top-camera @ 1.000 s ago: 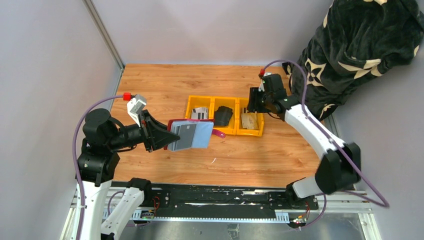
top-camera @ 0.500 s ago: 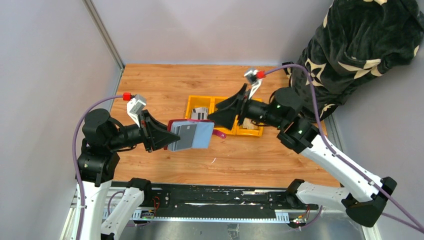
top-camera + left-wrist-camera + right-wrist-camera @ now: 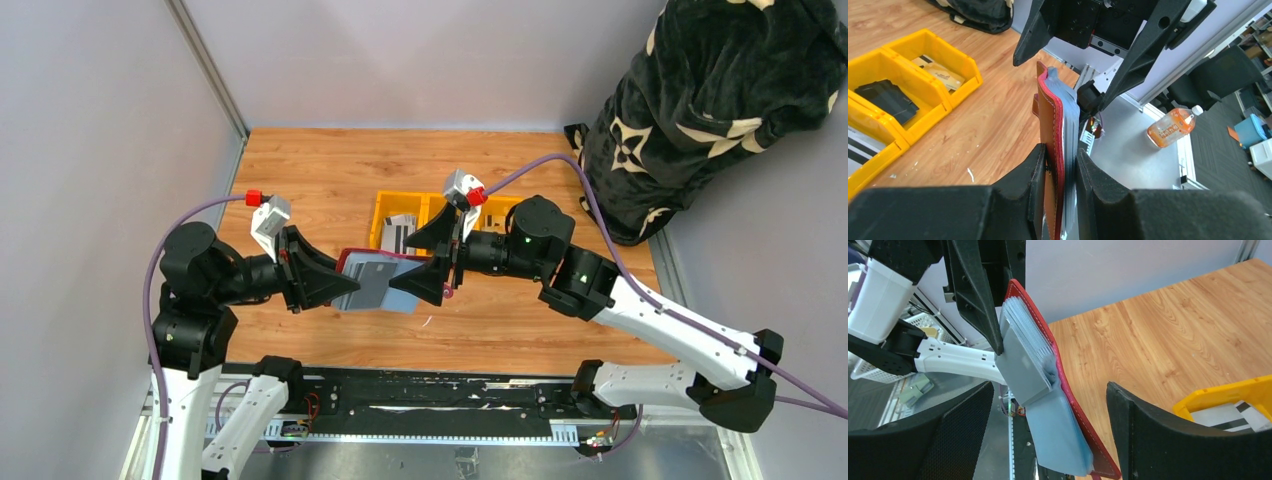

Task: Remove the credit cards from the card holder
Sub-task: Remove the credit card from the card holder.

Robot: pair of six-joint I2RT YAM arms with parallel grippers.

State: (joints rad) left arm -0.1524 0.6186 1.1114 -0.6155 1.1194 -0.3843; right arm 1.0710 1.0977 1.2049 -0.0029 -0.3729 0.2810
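The dark red card holder (image 3: 352, 258) is held up above the table, with my left gripper (image 3: 335, 285) shut on its edge. In the left wrist view the holder (image 3: 1048, 115) stands edge-on between the left gripper (image 3: 1060, 170) pads. My right gripper (image 3: 420, 262) is open, its fingers either side of the holder's free end without touching it. From the right wrist, pale blue sleeves (image 3: 1063, 435) hang between the right gripper (image 3: 1048, 430) fingers and a grey credit card (image 3: 1020, 365) sticks out of them. Other credit cards (image 3: 400, 228) lie in the yellow bin.
The yellow three-part bin (image 3: 378, 215) sits mid-table behind the grippers, with a black folded item (image 3: 885, 97) in its middle part and tan cards (image 3: 935, 67) in another. A dark patterned blanket bundle (image 3: 720, 100) stands at the back right corner.
My right arm swung left from over the bin's right compartment to the card holder, and its jaws opened wide. The left gripper kept holding the holder, shifting slightly.
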